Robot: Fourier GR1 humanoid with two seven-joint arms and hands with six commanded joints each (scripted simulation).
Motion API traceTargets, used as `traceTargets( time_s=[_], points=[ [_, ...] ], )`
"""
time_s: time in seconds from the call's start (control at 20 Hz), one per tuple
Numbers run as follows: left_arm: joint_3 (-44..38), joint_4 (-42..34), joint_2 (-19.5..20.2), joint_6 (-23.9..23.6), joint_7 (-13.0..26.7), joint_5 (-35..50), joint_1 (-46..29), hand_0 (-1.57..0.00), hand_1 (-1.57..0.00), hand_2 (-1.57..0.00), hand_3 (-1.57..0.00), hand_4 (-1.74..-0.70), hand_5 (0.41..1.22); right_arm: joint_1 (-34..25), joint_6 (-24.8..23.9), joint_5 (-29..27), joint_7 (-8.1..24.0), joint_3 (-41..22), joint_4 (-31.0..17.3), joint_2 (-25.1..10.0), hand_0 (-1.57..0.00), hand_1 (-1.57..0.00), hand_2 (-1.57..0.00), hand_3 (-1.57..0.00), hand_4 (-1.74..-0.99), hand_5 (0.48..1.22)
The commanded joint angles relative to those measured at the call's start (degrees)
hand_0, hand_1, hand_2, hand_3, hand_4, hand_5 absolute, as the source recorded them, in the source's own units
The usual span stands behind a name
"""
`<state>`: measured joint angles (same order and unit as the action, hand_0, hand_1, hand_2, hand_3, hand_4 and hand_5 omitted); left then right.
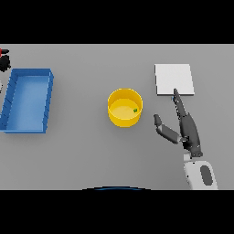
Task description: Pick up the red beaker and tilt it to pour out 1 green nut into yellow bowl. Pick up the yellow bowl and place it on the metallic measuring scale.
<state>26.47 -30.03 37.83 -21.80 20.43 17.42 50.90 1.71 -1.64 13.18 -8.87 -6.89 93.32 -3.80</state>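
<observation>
**Bowl loaded, lift to the scale yet to come**

The grey tabletop (82,155) carried a yellow bowl (124,108) near its centre, with one green nut (135,110) lying inside against the right wall. A blue tray (27,100) sat well apart on the left, and the flat, pale metallic measuring scale (174,79) lay at the upper right. At the far left edge a scrap of red and black showed (4,58), possibly the red beaker, though too little was in view to tell.

The right hand (187,130) hovered between bowl and scale, its fingers (178,103) straight and spread and the thumb (163,128) held out toward the bowl, holding nothing. The left hand was barely in view, if at all, at the far left edge.

The pour looked finished, so the bowl grasp seemed next. The risk lay in the approach: an open hand coming in from the right could nudge the light bowl leftward rather than enclose it. A tilted lift could roll the nut out over the rim. The fingertips sat just beside the scale's lower edge, so a careless swing might shove it.
</observation>
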Motion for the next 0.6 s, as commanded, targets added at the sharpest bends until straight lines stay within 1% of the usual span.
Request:
traceTargets(
  time_s=[0.0, 0.05, 0.1, 0.2, 0.25, 0.3, 0.35, 0.4, 0.45, 0.5, 0.55],
  points=[
    [0.95, -4.95, 0.97, -1.28, 2.29, 0.69, -3.09, -1.57, -1.57, -1.57, -1.38, -1.74, 1.221, 0.26, 0.28, -0.11, -0.34, -0.09, 0.61, -0.24, 0.0, 0.0, 0.0, 0.0, -1.186, 0.687],
    [1.88, -9.12, 1.82, -2.53, 4.06, 1.42, -5.53, -1.57, -1.57, -1.57, -1.39, -1.74, 1.15, -0.44, 0.34, -0.35, 0.2, -0.08, 0.21, 0.08, 0.0, 0.0, 0.0, 0.0, -1.177, 0.686],
    [2.88, -13.26, 2.65, -3.62, 6.17, 2.28, -7.41, -1.57, -1.57, -1.57, -1.38, -1.74, 1.076, 0.41, 0.52, -0.28, -0.14, -0.39, 0.59, 0.16, 0.0, 0.0, 0.0, 0.0, -1.17, 0.683],
    [4.83, -20.68, 5.07, -3.4, 10.77, 4.68, -10.66, -1.57, -1.57, -1.57, -1.37, -1.73, 0.955, 0.22, 0.6, -0.74, 0.08, -0.06, 0.75, 0.08, 0.0, 0.0, 0.0, 0.0, -1.168, 0.679],
    [6.08, -24.04, 6.48, -2.4, 12.32, 5.57, -11.76, -1.57, -1.57, -1.57, -1.41, -1.66, 0.888, 0.45, 0.4, -0.52, 0.29, -0.27, 0.79, 0.34, 0.0, 0.0, 0.0, 0.0, -1.165, 0.678],
    [6.55, -27.5, 8.1, -1.74, 11.93, 6.6, -12.9, -1.57, -1.57, -1.57, -1.37, -1.49, 0.827, 0.3, 0.56, -0.52, -0.07, -0.09, 0.66, -0.11, 0.0, 0.0, 0.0, 0.0, -1.165, 0.675],
    [7.54, -29.62, 9.85, 0.73, 10.86, 6.39, -13.65, -1.57, -1.54, -1.49, -1.24, -1.31, 0.774, -0.06, -0.1, 0.21, 0.08, -0.33, 0.28, 0.22, 0.0, 0.0, 0.0, 0.0, -1.163, 0.671],
    [7.92, -30.75, 10.83, 2.89, 9.48, 6.64, -14.3, -1.5, -1.38, -1.31, -1.1, -1.15, 0.74, -0.21, 0.06, 0.14, 0.57, -0.38, 0.44, 0.18, 0.0, 0.0, 0.0, 0.0, -1.159, 0.669],
    [7.4, -32.23, 11.65, 5.72, 6.95, 8.32, -16.01, -1.25, -1.1, -1.05, -0.88, -1.03, 0.714, -0.39, -0.08, 0.29, 0.49, -0.34, 0.44, 0.03, 0.0, 0.0, 0.0, 0.0, -1.161, 0.669],
    [7.28, -32.96, 12.47, 7.84, 6.9, 9.27, -16.55, -1.0, -0.88, -0.84, -0.71, -0.93, 0.697, 0.06, 0.07, 0.37, -0.04, -0.7, 0.9, 0.14, 0.0, 0.0, 0.0, 0.0, -1.162, 0.671],
    [7.19, -34.11, 13.11, 9.03, 6.53, 10.17, -17.62, -0.8, -0.71, -0.67, -0.57, -0.87, 0.682, -0.52, 0.33, -0.33, 0.5, -0.25, -0.11, 0.22, 0.0, 0.0, 0.0, 0.0, -1.156, 0.673]
  ],
)
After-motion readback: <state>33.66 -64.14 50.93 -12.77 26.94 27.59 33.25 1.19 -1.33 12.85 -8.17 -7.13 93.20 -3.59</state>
